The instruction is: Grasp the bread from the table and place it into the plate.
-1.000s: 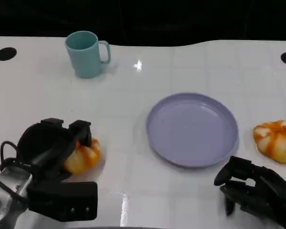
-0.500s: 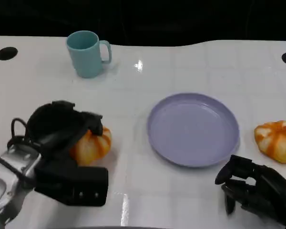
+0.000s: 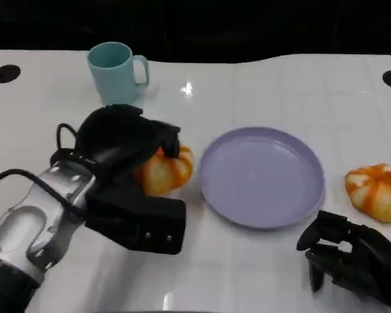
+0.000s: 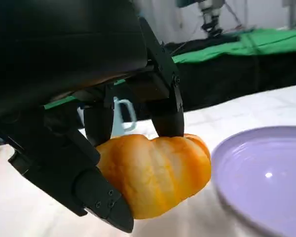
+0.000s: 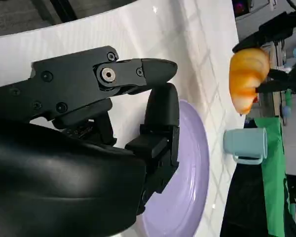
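The left hand (image 3: pixel 127 147) has carried the bread (image 3: pixel 164 171) from lower left to frame centre, fingers clamped around it, just beside the plate (image 3: pixel 262 176); placing looks close. The right hand (image 3: pixel 352 259) rests at lower right, fingers curled, holding nothing.

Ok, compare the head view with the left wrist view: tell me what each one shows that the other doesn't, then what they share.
Head view alone: the right hand low near the table edge, holding nothing, a second orange bread roll lying on the table to the right of the plate, and the left silver forearm.
Left wrist view alone: a green cloth in the background behind the table.
Shared: the left hand gripping the bread roll, the empty purple plate beside it, the teal mug, and the white table.
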`<act>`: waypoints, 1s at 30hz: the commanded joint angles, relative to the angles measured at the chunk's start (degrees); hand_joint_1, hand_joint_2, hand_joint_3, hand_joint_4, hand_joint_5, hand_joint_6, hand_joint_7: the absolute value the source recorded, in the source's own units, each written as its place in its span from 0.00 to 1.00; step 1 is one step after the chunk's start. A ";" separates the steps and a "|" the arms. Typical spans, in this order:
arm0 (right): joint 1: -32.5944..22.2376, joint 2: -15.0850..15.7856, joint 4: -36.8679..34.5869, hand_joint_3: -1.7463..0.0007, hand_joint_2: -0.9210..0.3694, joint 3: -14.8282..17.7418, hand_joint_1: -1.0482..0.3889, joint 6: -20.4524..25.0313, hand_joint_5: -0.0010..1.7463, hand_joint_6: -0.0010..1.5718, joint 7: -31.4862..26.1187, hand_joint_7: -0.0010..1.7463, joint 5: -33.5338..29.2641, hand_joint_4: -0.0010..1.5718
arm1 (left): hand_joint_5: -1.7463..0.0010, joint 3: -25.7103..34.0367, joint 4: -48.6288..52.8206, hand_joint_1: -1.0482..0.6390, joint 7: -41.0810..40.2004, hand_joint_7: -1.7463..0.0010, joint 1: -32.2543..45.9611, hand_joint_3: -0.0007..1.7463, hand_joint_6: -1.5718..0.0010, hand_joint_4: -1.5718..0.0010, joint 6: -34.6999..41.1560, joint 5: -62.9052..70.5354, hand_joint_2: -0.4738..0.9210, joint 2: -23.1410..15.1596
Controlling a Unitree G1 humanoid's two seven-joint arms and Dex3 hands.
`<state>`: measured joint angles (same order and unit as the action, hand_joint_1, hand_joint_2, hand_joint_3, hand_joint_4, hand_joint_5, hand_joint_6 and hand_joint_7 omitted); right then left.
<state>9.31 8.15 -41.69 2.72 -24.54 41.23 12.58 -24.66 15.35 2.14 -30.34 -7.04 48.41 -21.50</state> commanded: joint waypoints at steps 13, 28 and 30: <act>-1.49 1.06 -0.64 0.85 0.00 0.25 0.36 1.31 1.00 0.42 0.10 0.80 -0.69 0.43 | 0.00 -4.08 13.92 0.45 -9.55 0.76 -9.22 0.16 0.31 0.50 -3.68 0.37 1.00 9.28; -1.43 1.22 -0.93 0.84 0.00 -0.06 0.36 0.37 1.00 0.43 0.07 0.80 -1.14 0.44 | 0.00 -9.63 30.93 0.44 -18.93 0.44 -17.53 0.23 0.48 0.45 -6.88 2.09 1.00 18.12; -1.39 1.20 -0.93 0.84 0.00 0.05 0.37 0.52 1.00 0.43 0.41 0.80 -0.83 0.44 | 0.00 -10.27 32.68 0.44 -18.85 0.44 -18.60 0.24 0.48 0.45 -6.67 2.17 1.00 19.31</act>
<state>8.98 8.33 -41.68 3.08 -25.42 41.51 12.60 -34.09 46.07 -15.70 -46.41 -13.78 50.52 -3.25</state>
